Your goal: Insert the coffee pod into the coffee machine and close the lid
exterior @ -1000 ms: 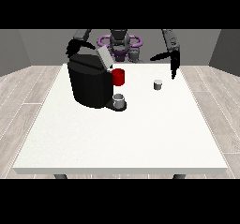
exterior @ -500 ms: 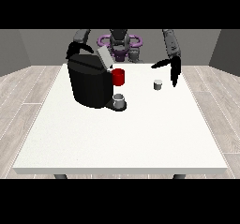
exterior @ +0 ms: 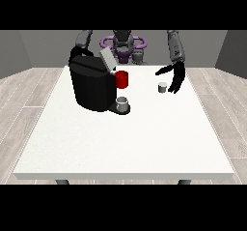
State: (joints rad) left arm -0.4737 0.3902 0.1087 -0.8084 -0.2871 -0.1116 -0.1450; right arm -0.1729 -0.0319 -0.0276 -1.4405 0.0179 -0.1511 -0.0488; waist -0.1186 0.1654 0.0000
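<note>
The black coffee machine (exterior: 91,86) stands on the white table (exterior: 120,143) at its back left. Its grey lid (exterior: 107,59) is tilted up and open, and a red part (exterior: 122,79) sticks out at its front. A small grey coffee pod (exterior: 162,87) stands on the table to the right of the machine. The hand at the view's right (exterior: 175,77) hangs just right of the pod, with its fingers curved and reaching down toward it and nothing in it. The hand at the view's left (exterior: 77,54) is behind the machine's top, largely hidden.
A grey cup (exterior: 123,104) sits on the machine's drip tray under the spout. The robot's torso (exterior: 123,44) is behind the table's far edge. Wooden floor surrounds the table.
The hand at the view's right has come down and slightly nearer the camera, closer to the pod. The hand at the view's left has stayed by the machine's top.
</note>
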